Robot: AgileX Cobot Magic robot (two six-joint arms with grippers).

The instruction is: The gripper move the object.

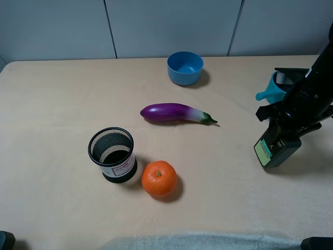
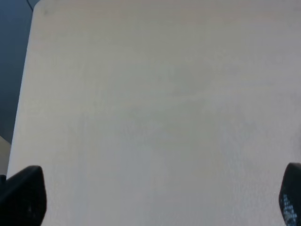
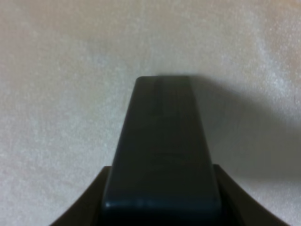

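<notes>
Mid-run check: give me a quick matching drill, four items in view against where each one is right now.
Things:
1 blue bowl
2 eggplant
3 orange
4 dark bottle

Places:
A beside the mesh cup
B gripped in the right hand
C far side of the table
D middle of the table

Pairs: 1-C, 2-D, 3-A, 4-B.

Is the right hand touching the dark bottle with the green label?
Touching. In the right wrist view, the fingers of the right hand sit against both sides of the bottle, with no gap.
</notes>
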